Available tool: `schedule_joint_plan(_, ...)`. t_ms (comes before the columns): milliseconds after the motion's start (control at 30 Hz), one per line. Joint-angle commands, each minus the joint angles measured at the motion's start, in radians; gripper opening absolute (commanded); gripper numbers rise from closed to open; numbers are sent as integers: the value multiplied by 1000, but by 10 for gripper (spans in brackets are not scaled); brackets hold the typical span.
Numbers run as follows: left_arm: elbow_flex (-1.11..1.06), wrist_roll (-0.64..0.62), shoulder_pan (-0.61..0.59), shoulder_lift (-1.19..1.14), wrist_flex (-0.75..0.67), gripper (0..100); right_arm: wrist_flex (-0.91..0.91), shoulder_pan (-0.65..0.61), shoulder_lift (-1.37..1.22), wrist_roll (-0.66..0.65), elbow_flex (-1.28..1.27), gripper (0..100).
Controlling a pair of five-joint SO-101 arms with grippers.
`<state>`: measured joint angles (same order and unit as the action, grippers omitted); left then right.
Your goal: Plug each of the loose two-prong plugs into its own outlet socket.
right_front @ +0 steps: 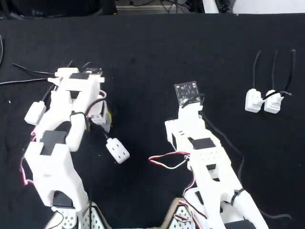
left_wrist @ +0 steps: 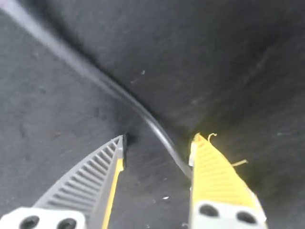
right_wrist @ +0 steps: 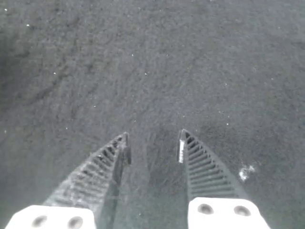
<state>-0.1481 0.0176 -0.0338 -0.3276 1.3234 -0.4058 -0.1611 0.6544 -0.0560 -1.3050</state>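
Observation:
My left gripper (left_wrist: 157, 143) is open, pointing down at the black cloth. A thin black cord (left_wrist: 119, 93) lies on the cloth and passes between its fingers, close to the yellow finger (left_wrist: 214, 176). In the high view this gripper (right_front: 104, 117) is just above a white corded block (right_front: 117, 150); whether it is plug or socket I cannot tell. Another white block (right_front: 34, 113) lies beside the left arm. Two white corded pieces (right_front: 253, 100) (right_front: 272, 101) sit side by side at the far right. My right gripper (right_wrist: 153, 138) is open over bare cloth, holding nothing.
The right arm (right_front: 205, 152) stands mid-table with its wrist board (right_front: 187, 93) on top. Thin black cords (right_front: 274, 67) run up from the right-hand pieces. Loose wires (right_front: 28, 71) trail at the far left. Red and white servo leads (right_front: 164, 162) loop beside the right arm.

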Motion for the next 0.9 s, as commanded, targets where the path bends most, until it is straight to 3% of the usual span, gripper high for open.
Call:
schedule_joint_plan(0,10,28,-68,12,28,220,23,15,33,9,25,159)
schedule_joint_plan(100,-16,55,-101,63,58,220,23,15,33,9,25,159)
schedule_joint_plan(467,-320,419,-122,537,115,222,23,-3,33,9,24,159)
schedule_joint_plan(633,-544,631,-41,675,107,224,23,-2,33,9,24,159)
schedule_joint_plan(733,-653,605,67,700,43,223,23,0,33,9,24,159)
schedule_joint_plan(867,-742,422,171,690,-190,224,23,32,33,9,25,159)
